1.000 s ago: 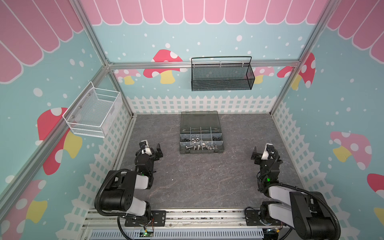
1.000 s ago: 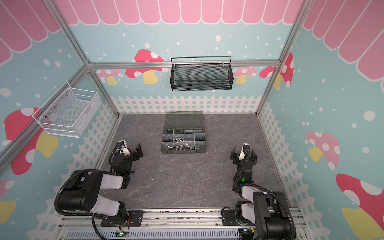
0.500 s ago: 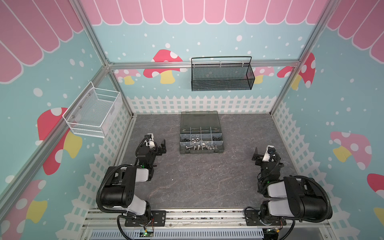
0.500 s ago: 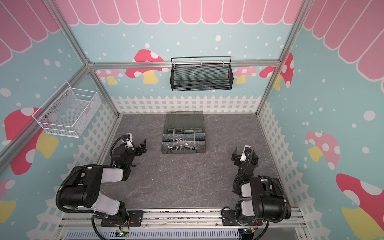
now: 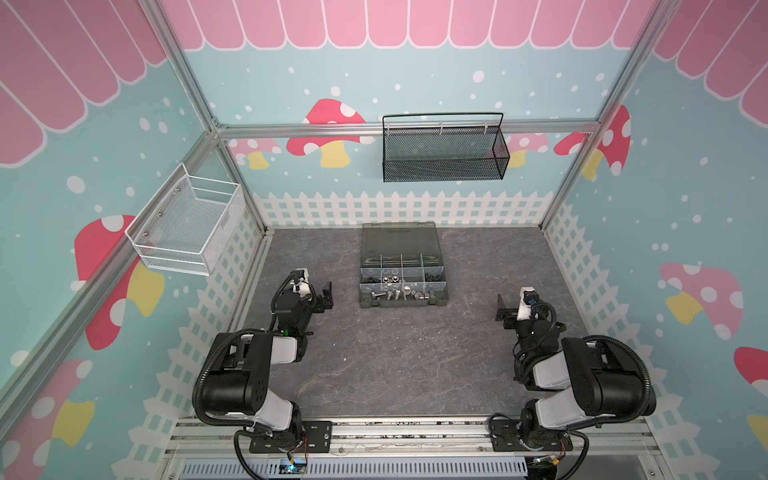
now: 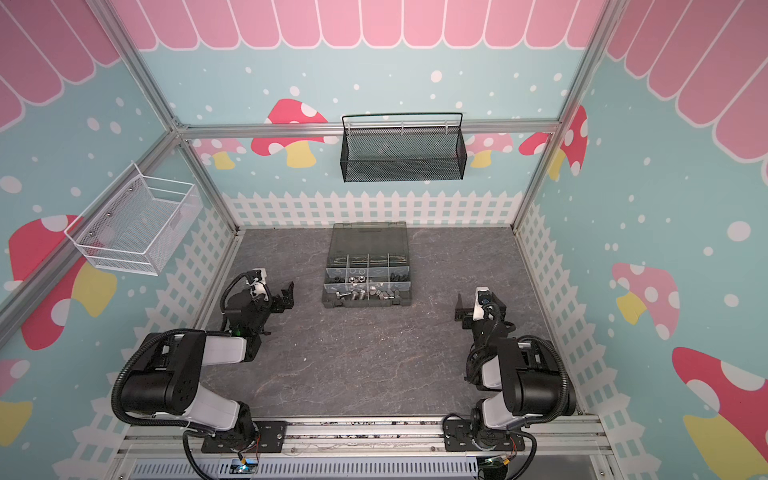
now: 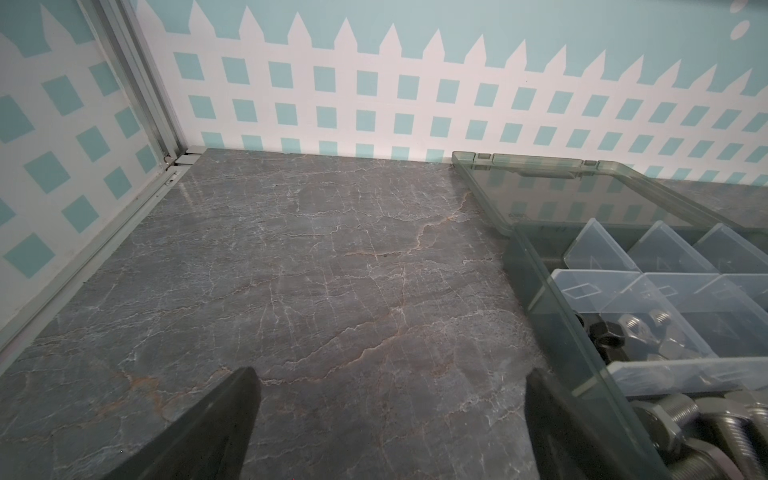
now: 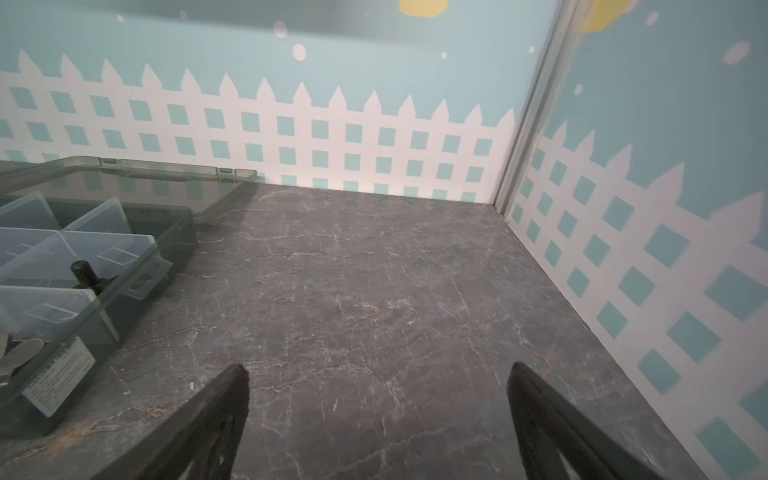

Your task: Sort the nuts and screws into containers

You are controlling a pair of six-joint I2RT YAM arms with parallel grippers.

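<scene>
- Grey organiser case lies lid-open between both arms, screws and nuts in its compartments.
- Left gripper: jaws wide, empty, near the case's side.
- Right gripper: jaws wide, empty, farther from the case.

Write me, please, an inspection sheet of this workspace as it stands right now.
Surface: grey stone-look tabletop, no loose parts seen on it.
Job's things: case open in the middle toward the back, its lid lying flat behind it; screws and nuts lie in its compartments.
Clutter: nothing seen.
Grippers: left gripper open and holding nothing, left of the case; right gripper open and holding nothing, right of the case.
Cables: black cables loop along both arms, away from the case.
Surroundings: black mesh basket on the back wall, white wire basket on the left wall; nothing seen inside either.
</scene>
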